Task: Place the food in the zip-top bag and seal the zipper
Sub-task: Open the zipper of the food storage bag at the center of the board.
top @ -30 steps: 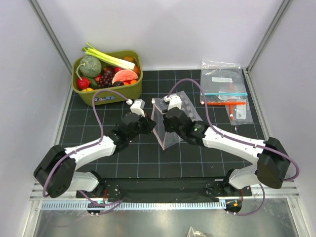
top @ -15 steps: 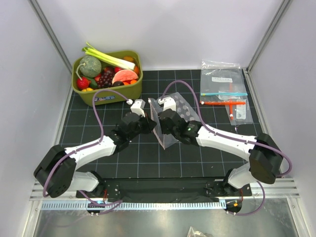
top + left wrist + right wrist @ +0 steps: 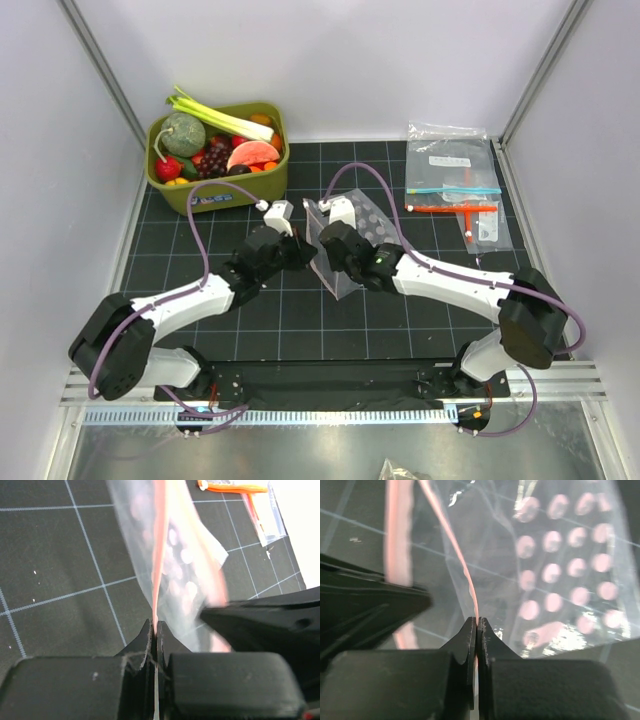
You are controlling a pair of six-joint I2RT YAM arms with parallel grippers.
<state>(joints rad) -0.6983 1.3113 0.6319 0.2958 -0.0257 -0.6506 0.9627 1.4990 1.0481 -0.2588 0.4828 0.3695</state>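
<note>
The clear zip-top bag (image 3: 350, 245) with pink dots stands on the black mat between my two grippers. Its pinkish zipper (image 3: 159, 545) runs along the mouth edge and also shows in the right wrist view (image 3: 462, 570). My left gripper (image 3: 300, 250) is shut on the zipper strip (image 3: 156, 625). My right gripper (image 3: 325, 248) is shut on the other lip of the strip (image 3: 476, 622), close beside the left one. The food (image 3: 215, 145), including a leek, a watermelon slice and grapes, lies in the olive-green bin (image 3: 215, 195) at the back left.
Flat clear bags with blue and orange strips (image 3: 455, 190) lie at the back right; the orange strip also shows in the left wrist view (image 3: 232, 487). White walls enclose the mat on three sides.
My right gripper has moved left along the bag's mouth toward the left gripper, and the bag has shifted slightly left with it. The left arm has stayed nearly still.
</note>
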